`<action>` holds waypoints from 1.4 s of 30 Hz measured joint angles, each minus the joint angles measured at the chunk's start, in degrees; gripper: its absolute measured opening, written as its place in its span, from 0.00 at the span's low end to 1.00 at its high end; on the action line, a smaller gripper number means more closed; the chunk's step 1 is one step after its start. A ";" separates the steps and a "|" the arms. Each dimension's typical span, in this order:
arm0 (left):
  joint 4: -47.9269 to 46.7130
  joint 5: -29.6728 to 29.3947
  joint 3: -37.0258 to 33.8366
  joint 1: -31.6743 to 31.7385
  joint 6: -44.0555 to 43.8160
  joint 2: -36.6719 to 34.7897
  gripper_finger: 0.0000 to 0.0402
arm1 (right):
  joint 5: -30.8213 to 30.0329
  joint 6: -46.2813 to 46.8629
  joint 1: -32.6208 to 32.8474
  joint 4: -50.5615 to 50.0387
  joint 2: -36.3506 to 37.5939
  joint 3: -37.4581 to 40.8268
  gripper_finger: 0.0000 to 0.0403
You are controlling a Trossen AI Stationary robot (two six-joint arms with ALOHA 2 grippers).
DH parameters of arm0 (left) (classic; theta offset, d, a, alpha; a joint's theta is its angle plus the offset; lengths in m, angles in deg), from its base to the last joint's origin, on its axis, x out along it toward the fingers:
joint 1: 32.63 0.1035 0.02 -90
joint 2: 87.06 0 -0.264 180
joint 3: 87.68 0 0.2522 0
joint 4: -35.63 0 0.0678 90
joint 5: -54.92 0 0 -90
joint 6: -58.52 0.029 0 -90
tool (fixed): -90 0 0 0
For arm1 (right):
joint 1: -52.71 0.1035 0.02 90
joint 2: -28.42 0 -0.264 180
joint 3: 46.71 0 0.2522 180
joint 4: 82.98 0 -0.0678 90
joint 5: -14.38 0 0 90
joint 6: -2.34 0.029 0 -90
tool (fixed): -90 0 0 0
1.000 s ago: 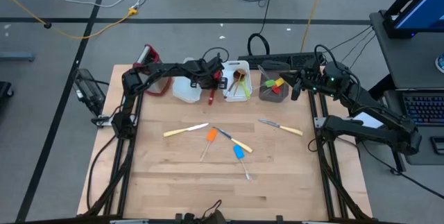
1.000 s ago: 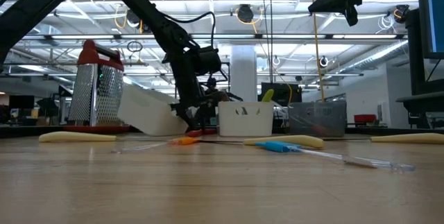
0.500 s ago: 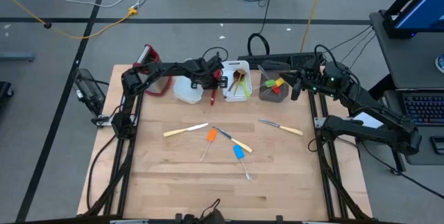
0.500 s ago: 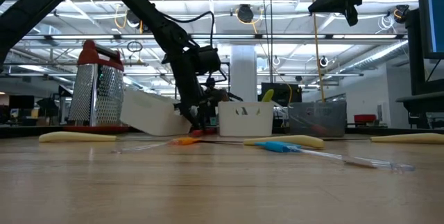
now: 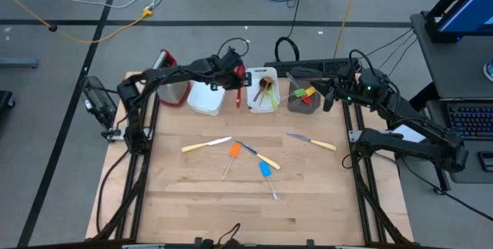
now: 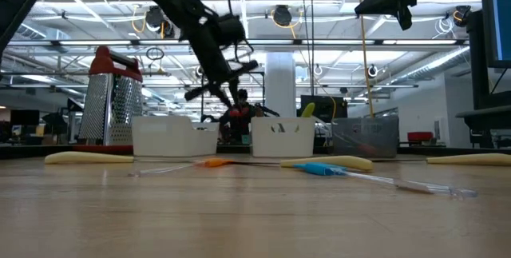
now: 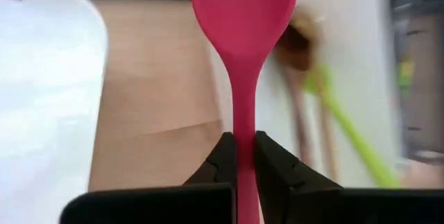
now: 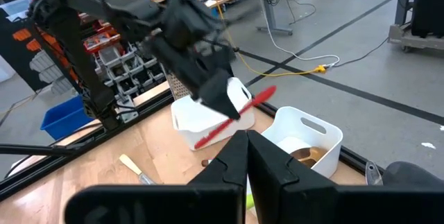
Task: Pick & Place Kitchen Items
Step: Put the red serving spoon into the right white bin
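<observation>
Nearest me on the table point(image 5: 192, 203), a blue spatula point(image 5: 266, 170), an orange spatula point(image 5: 234, 151) and knives point(image 5: 206, 146) lie loose. Toward twelve o'clock, my left gripper point(image 5: 238, 87) hangs above the bins point(image 5: 206, 99), jaws clamped on the red spoon point(image 7: 243, 57). At two o'clock the right gripper point(image 5: 326, 99) waits, jaws together.

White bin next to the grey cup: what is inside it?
The white bin holds wooden spoons and a green-handled utensil. Its floor beneath them is covered, so smaller pieces cannot be ruled out.
</observation>
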 joint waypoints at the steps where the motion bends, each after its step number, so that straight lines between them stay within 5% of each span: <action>1: 0.14 0.34 0.00 -0.10 0.05 -1.10 0.03 | 0.00 0.00 0.00 0.00 0.00 0.00 0.00; 7: 4.32 9.96 0.11 0.09 -1.42 -5.50 0.04 | 0.00 -0.36 0.00 0.03 0.00 0.00 0.00; 15: 18.46 23.71 0.11 0.12 -11.64 -1.31 0.04 | 0.04 0.22 0.02 0.22 0.00 0.00 0.00; 33: 7.09 31.00 12.62 1.40 -22.02 12.67 0.04 | 0.46 1.31 0.02 -0.24 0.00 -0.02 0.00; 42: 6.72 31.42 13.00 1.78 -23.70 13.90 0.09 | 0.50 0.74 0.02 -0.28 0.02 -0.02 0.00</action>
